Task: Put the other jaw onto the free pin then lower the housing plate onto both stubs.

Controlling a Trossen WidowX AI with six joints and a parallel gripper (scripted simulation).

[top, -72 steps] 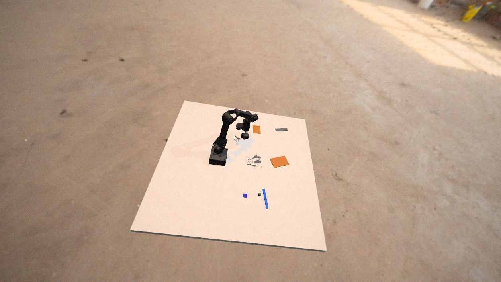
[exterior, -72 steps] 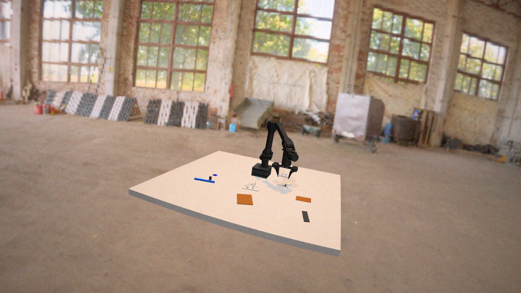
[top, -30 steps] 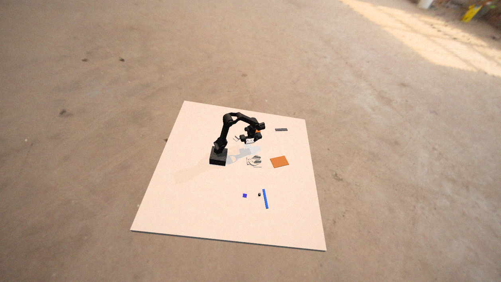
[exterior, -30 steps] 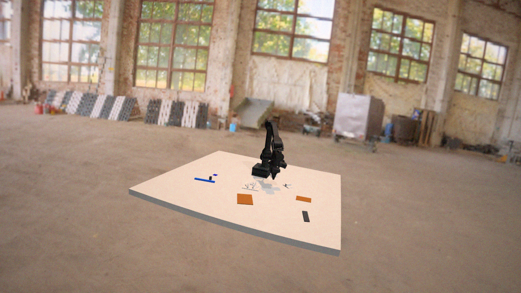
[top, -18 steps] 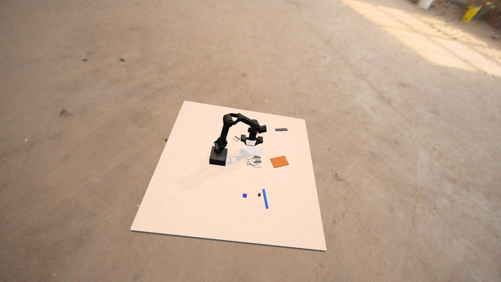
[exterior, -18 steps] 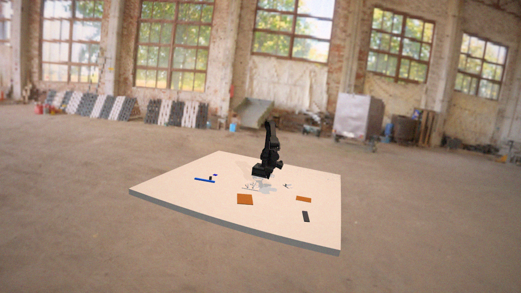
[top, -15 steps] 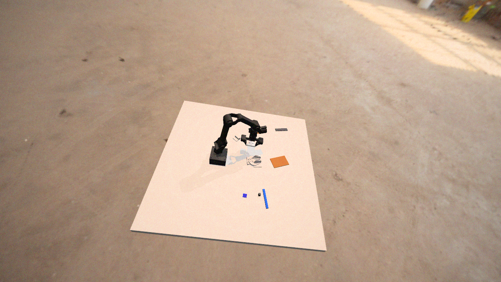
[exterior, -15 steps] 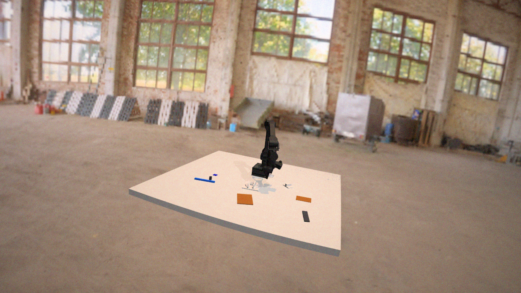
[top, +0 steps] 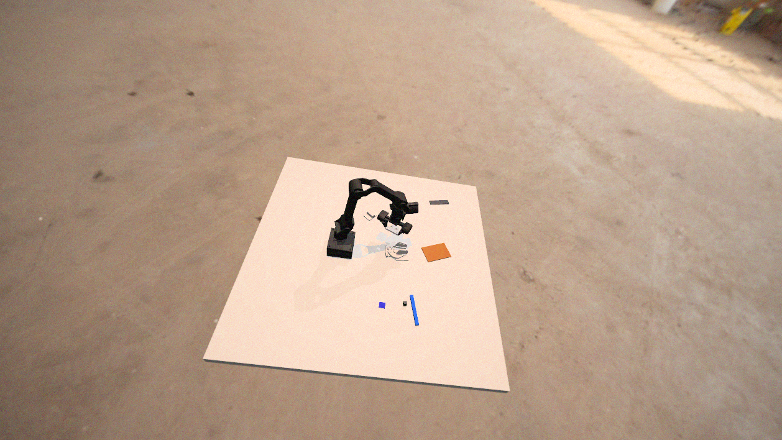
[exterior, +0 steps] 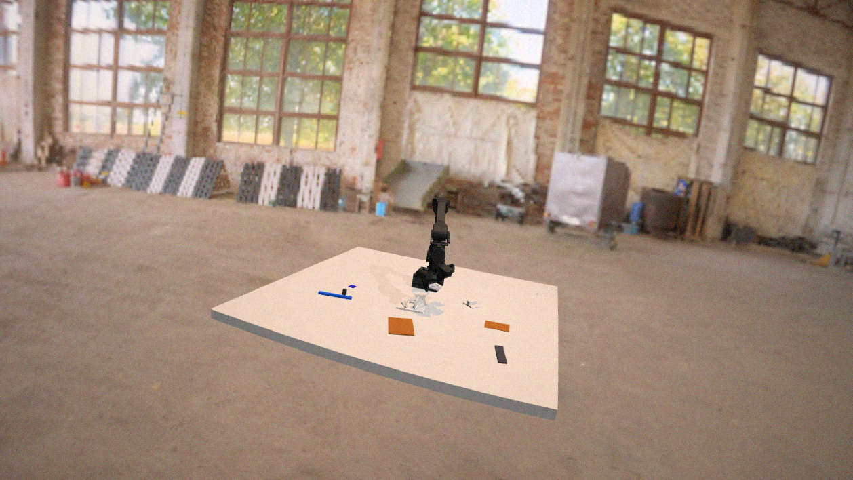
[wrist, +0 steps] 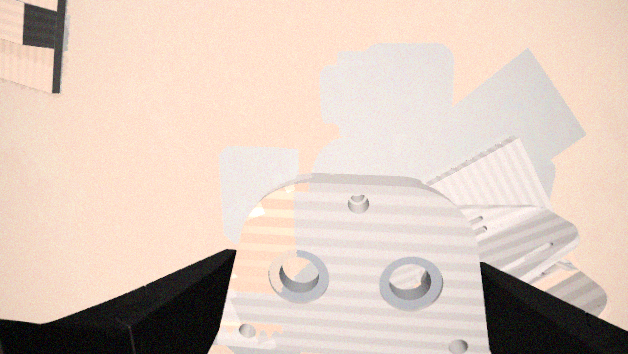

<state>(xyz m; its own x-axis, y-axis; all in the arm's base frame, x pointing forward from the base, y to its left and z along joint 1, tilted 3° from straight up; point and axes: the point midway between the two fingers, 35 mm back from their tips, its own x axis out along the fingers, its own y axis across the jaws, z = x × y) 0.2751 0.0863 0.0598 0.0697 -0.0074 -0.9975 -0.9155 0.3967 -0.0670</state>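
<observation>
My gripper (top: 394,225) (wrist: 350,268) is shut on the white housing plate (exterior: 434,287) (wrist: 357,230), a finger at each side edge. The plate has two large ringed holes and several smaller ones. It hangs in the air above the white gripper base assembly (top: 388,251) (exterior: 411,310) (wrist: 505,175), off to one side of it in the wrist view. Two jaw-like parts stand side by side on the assembly in the top view. The plate hides part of the assembly in the wrist view. Whether the gear teeth mesh, and the pins and stubs, cannot be made out.
A small white stand (exterior: 470,304) with a dark upright is nearby. A large orange plate (top: 436,252) (exterior: 401,326), small orange plate (exterior: 497,326), dark strip (top: 439,202) (exterior: 500,354), blue bar (top: 414,310) (exterior: 334,295), black block (top: 404,302) and blue square (top: 381,304) lie around.
</observation>
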